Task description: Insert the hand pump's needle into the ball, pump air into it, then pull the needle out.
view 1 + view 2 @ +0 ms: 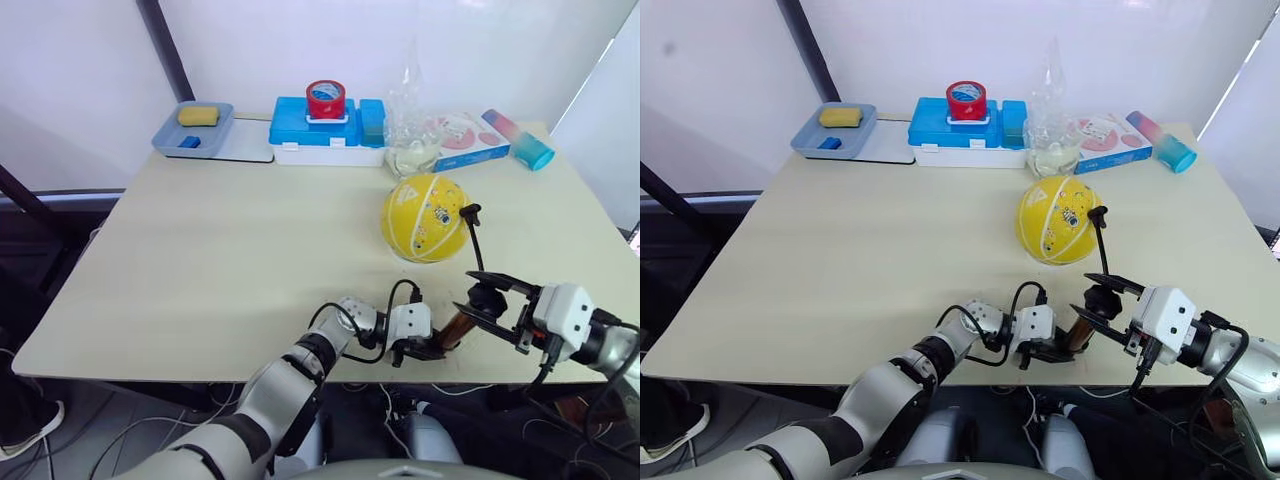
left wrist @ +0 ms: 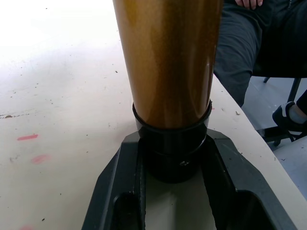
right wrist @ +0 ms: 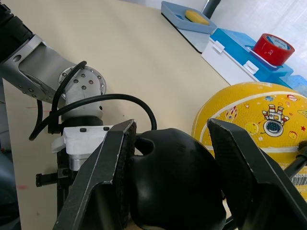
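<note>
The yellow ball (image 1: 425, 217) rests on the table right of centre. The hand pump (image 1: 455, 330) leans near the front edge, its copper-brown barrel (image 2: 168, 62) rising from a black base. My left gripper (image 1: 425, 350) is shut on that base, with a finger (image 2: 120, 191) on each side. My right gripper (image 1: 490, 303) is shut on the pump's black handle (image 3: 175, 182) at the top. From the handle a thin black hose (image 1: 477, 245) runs up to a small black fitting (image 1: 470, 211) against the ball's right side. The needle itself is too small to make out.
Along the back edge stand a blue tray (image 1: 170, 135) with a yellow sponge, a blue and white box (image 1: 300, 125) carrying a red tape roll (image 1: 326, 98), a clear bag (image 1: 412, 130), a pink and blue carton (image 1: 470, 135) and a blue tube (image 1: 520, 138). A person's leg (image 2: 249, 48) shows beyond the table edge.
</note>
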Tool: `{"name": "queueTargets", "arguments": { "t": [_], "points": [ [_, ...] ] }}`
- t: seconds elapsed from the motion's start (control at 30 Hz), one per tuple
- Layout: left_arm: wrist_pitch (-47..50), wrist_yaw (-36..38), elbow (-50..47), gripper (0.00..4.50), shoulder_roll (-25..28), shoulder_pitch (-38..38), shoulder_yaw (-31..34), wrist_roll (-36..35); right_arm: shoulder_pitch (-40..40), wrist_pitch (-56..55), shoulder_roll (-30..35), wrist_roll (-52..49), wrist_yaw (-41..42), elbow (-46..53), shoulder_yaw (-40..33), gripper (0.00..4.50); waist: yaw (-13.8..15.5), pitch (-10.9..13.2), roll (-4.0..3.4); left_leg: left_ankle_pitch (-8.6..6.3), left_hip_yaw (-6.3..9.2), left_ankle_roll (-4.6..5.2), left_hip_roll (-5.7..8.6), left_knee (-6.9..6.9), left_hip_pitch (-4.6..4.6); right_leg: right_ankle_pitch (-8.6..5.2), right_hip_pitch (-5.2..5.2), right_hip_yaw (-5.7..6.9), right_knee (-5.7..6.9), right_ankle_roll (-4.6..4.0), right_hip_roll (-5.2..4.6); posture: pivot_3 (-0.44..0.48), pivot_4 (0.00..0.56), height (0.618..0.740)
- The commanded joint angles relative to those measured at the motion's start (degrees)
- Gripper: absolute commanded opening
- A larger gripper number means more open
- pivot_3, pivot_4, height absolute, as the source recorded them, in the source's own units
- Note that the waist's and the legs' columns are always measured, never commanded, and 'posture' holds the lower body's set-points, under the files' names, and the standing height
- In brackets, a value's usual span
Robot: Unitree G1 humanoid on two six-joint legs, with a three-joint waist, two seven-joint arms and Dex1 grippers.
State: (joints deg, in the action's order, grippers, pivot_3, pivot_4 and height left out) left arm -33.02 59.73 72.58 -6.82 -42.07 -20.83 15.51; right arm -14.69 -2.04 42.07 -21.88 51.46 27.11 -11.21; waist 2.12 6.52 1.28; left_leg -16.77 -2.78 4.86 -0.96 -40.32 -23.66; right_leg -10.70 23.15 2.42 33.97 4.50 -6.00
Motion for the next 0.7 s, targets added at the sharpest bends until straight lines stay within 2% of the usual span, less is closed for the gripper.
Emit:
{"name": "queueTargets", "arguments": {
  "t": [0.03,0.2,0.4,0.53,0.7],
  "points": [
    [0.83,0.52,1.44,1.11,0.76,0.76,-1.52,2.06,-0.75,3.66,2.6,-2.65,1.25,0.77,-4.11,1.89,0.05,0.03,-0.04,0.0,0.0,0.0,0.0,0.0,-0.01,0.0,0.01,0.01,0.0,0.0,0.0,0.0,0.15,0.737],
    [0.8,0.65,1.44,1.11,0.8,0.75,-1.52,2.11,1.4,9.75,6.67,-13.45,1.31,6.33,-15.32,1.89,0.17,0.28,-0.42,0.0,-0.02,0.0,0.02,0.0,-0.09,0.0,0.03,0.0,-0.07,0.0,-0.03,0.0,0.15,0.737],
    [0.72,0.89,1.41,1.11,0.97,0.77,-1.54,2.11,4.94,18.25,12.34,-25.22,0.85,9.35,-27.7,1.89,0.15,0.33,-0.43,0.0,0.0,0.0,0.02,0.0,-0.09,0.01,0.03,0.01,-0.06,0.0,-0.04,0.0,0.15,0.737],
    [0.74,0.99,1.43,1.11,0.96,0.73,-1.5,2.06,8.53,22.68,15.73,-29.65,0.17,9.37,-32.33,1.89,0.09,0.35,-0.43,0.0,-0.01,0.0,0.02,0.0,-0.1,0.01,0.03,0.0,-0.08,0.0,-0.06,0.0,0.15,0.737],
    [0.77,1.08,1.44,1.11,0.9,0.74,-1.55,2.09,9.82,24.97,15.8,-29.28,0.42,9.66,-31.15,1.88,0.12,0.44,-0.47,0.0,-0.01,0.0,0.02,0.01,-0.14,0.0,0.06,0.0,-0.08,0.0,-0.08,0.0,0.15,0.737]
  ]
}}
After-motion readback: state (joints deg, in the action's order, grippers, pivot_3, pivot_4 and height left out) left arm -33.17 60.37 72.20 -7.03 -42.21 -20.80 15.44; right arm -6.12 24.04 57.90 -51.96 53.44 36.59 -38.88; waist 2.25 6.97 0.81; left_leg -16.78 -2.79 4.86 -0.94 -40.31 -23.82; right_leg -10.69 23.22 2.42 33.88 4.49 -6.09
